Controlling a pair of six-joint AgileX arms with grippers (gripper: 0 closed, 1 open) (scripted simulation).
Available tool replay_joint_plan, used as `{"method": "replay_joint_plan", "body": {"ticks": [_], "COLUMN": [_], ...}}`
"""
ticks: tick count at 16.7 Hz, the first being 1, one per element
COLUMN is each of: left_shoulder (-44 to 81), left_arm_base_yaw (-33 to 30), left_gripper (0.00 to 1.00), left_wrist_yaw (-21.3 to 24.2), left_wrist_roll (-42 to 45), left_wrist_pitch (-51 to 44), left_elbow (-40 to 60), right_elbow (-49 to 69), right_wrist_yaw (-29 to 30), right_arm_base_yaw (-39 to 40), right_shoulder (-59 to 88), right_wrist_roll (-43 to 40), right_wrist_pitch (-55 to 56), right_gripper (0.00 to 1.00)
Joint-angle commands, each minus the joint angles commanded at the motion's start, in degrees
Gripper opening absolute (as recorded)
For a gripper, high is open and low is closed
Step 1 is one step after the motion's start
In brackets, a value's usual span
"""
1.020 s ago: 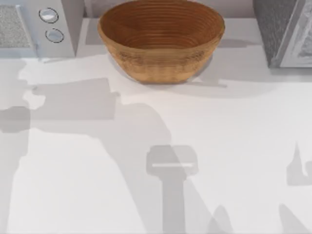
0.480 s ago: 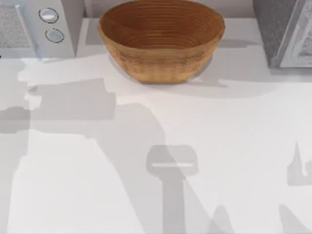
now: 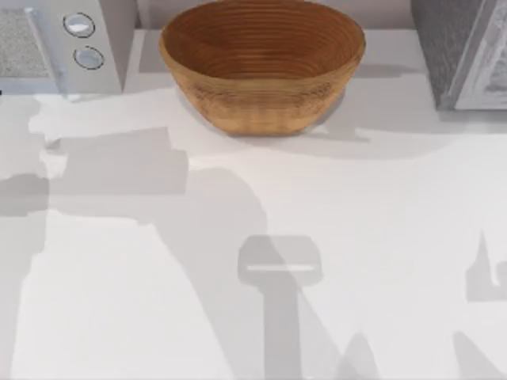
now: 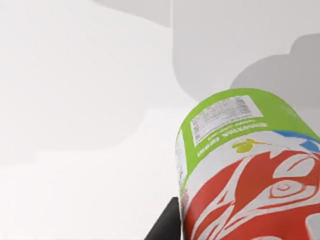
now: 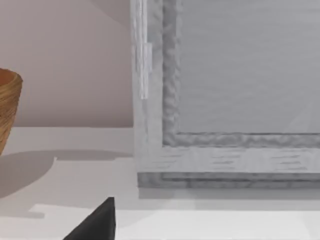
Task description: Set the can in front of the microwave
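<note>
Can (image 4: 250, 170) comes first, close up in the left wrist view. Its red band with white swirls is nearest the camera, and its lime-green lower part, which carries a small printed label, points away. The left tool (image 4: 220, 232) holds it, and one dark finger (image 4: 162, 227) lies against the can's side. The can hangs clear of the pale counter (image 3: 380, 237), with only grey shadows on the surface beyond it. Which part of the counter lies under it cannot be told.

The right tool (image 5: 95, 225) shows as a dark tip low in the right wrist view, just above the counter. Whether it is wide or narrow cannot be told. It faces the pale framed panel of a darker grey box (image 5: 225, 100), with the rim of a woven bowl (image 5: 7, 110) off to one side.

In the top view, the near and middle parts of the counter are crossed by broad grey shadows. Three things stand in a row along the far edge. The microwave (image 3: 111, 47) is at the far left, pale grey-white, with two round silver knobs (image 3: 79, 25) one above the other beside its speckled mesh window (image 3: 20, 43). The woven bowl sits at the far centre, upright and open upward, apart from the microwave and from the box. The darker grey box stands at the far right corner. The counter just in front of the microwave is patched with light and shadow.
</note>
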Motion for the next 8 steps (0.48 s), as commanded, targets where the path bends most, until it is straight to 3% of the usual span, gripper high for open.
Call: {"method": "replay_joint_plan", "body": {"ticks": [8], "left_shoulder": [0.0], "left_arm_base_yaw": [0.0], "left_gripper": [0.98], "left_wrist_yaw": [0.0], "left_wrist_roll": [0.0], "left_wrist_pitch": [0.0], "left_elbow": [0.0], "right_elbow": [0.0], "right_wrist_yaw": [0.0], "right_arm_base_yaw": [0.0], "right_shoulder": [0.0], "right_wrist_roll": [0.0], "right_wrist_pitch": [0.0], "right_gripper": [1.0]}}
